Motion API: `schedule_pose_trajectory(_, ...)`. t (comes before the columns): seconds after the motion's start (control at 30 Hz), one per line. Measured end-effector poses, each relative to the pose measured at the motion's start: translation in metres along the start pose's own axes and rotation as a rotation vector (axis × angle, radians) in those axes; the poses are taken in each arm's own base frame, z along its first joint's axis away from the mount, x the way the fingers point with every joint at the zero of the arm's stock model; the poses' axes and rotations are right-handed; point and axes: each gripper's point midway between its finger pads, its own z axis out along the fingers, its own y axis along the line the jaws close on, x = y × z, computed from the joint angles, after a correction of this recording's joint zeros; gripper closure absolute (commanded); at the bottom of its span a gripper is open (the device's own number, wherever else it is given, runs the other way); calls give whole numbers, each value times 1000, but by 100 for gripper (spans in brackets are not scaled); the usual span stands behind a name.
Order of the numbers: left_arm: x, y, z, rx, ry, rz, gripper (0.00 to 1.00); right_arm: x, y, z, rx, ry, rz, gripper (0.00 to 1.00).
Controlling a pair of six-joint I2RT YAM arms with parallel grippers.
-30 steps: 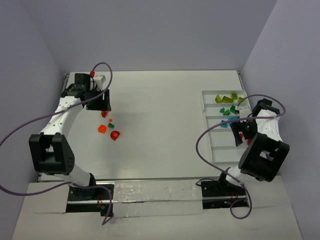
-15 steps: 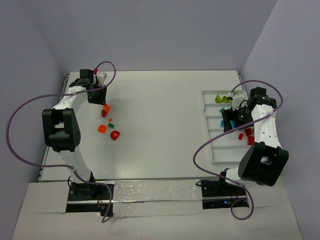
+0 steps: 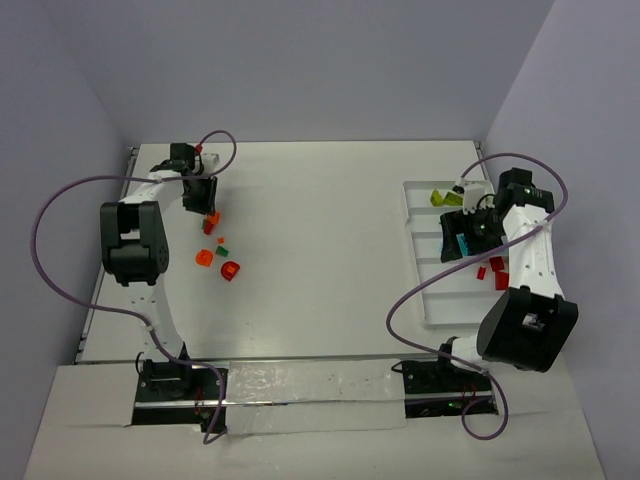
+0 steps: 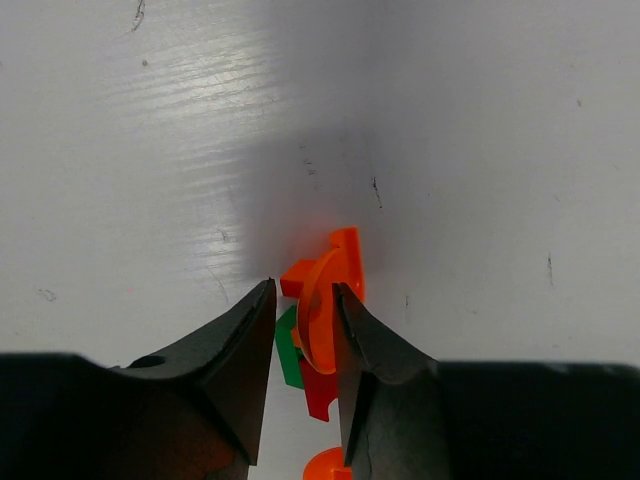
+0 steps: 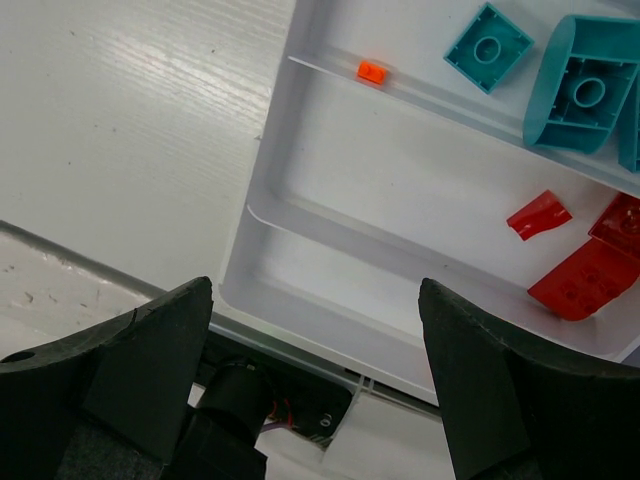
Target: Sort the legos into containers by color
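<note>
Pickup attempt: left end effector point(image 4: 303, 286) jaws narrow astride orange lego point(image 4: 346, 255) (clamped or not, cannot tell); right end effector point(image 5: 315, 290) gapes empty over tray point(image 5: 420, 150).

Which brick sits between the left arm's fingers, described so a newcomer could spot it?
On the table, look far left at the loose cluster by the left gripper. The orange brick lies at the cluster's far end, between the fingers. It is curved and orange, while the red brick and green brick beside it are not.
</note>
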Motion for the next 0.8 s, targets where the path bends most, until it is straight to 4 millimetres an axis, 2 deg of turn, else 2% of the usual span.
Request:
schedule_pose_trajectory(0.23,0,-1,1,0,1,-22,75,-11,18,4,-33,-2,-37,9)
schedule_pose_trajectory(0.6,-3,-5,2,11,-11,-33,99,-17,36,11,-65,11,-60,9)
schedule_pose_trajectory(0.7,-4,-11,1,37,-15,-50,100,-22,42,12,-76,0,-64,9)
schedule_pose_trajectory(0.8,-10,-19,-5,62,-33,-94,100,-37,54,11,-106,-43,-76,9)
